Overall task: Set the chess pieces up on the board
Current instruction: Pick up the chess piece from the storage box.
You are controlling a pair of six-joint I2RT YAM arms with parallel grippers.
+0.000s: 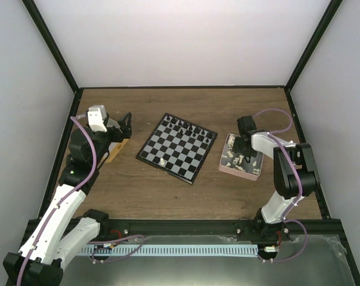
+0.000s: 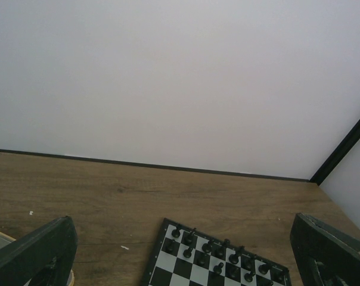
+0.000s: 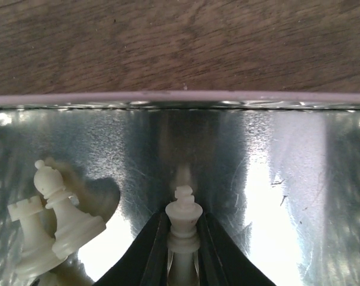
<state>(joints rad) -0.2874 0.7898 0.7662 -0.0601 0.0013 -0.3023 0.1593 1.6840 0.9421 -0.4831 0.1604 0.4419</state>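
Pink tray [image 1: 239,171], bench right side, shiny metal lining: holds loose cream-white pieces. The right wrist view alone tells them apart: a bishop [image 3: 52,185] and a rook [image 3: 25,214] touching at the left, and a crowned piece [image 3: 184,205] upright at centre. The right hand [image 3: 183,217] is clenched on that crowned piece's stem.

Board [image 1: 177,148], bench centre, turned at an angle, black and pale grey checks. Black pieces [image 1: 189,127] line its far edge and a single white piece [image 1: 162,161] stands near its near edge.

Yellow-sided tin [image 1: 117,150], bench left, contents not visible.

Left hand [image 1: 125,122], above the tin, released. Its own camera shows both fingers [image 2: 40,250] spread wide, with the board's black row beyond.
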